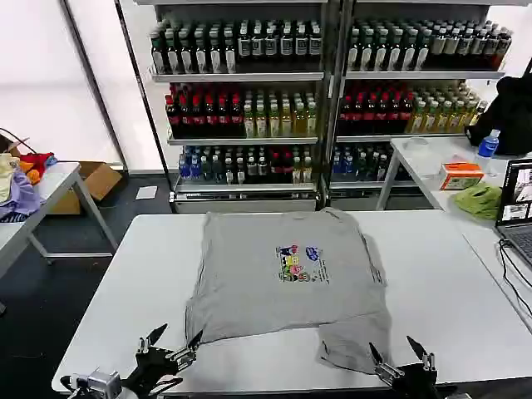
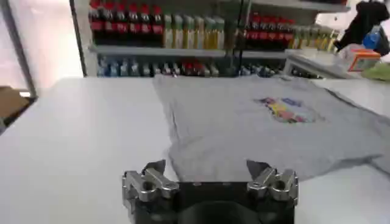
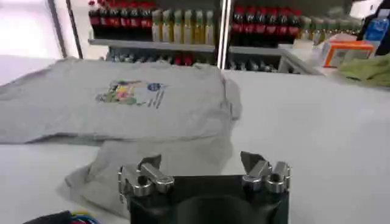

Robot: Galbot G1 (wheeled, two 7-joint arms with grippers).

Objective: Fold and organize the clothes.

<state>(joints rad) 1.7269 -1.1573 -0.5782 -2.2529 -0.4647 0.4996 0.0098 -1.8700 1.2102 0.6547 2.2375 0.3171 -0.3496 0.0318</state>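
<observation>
Shirt [image 1: 287, 278]: light grey, short-sleeved, lying print-up in the middle of the white table [image 1: 125, 283]; the sleeve side toward the robot's left looks folded in, the right sleeve still spreads out, and a loose flap trails off the near right corner.
Print [image 1: 299, 263]: small multicoloured chest graphic with a blue patch beside it; its lettering is too small to read.
Left gripper [image 1: 176, 349]: at the near table edge, just short of the shirt's near left corner, fingers spread apart and holding nothing; the left wrist view has the hem lying just beyond the fingertips [image 2: 155, 167].
Right gripper [image 1: 397, 359]: at the near edge beside the trailing flap, fingers spread wide, empty; in the right wrist view the flap lies just ahead of it.
Shelves [image 1: 324, 75]: two racks behind the table, packed with bottles in rows, dark ones on top, red and yellow-green in the middle, blue-labelled at the bottom; no label is legible.
Side table [image 1: 424, 158]: to the robot's right, bearing an orange box [image 1: 460, 175] with unreadable print, a lime-green cloth lump [image 1: 480, 200], a blue-capped bottle [image 1: 488, 147] and a laptop [image 1: 517, 208] at the edge.
Left bench [image 1: 50, 187]: piled with purple, red and yellow garments [image 1: 21, 179]; a cardboard box [image 1: 98, 179] sits on the floor behind.
</observation>
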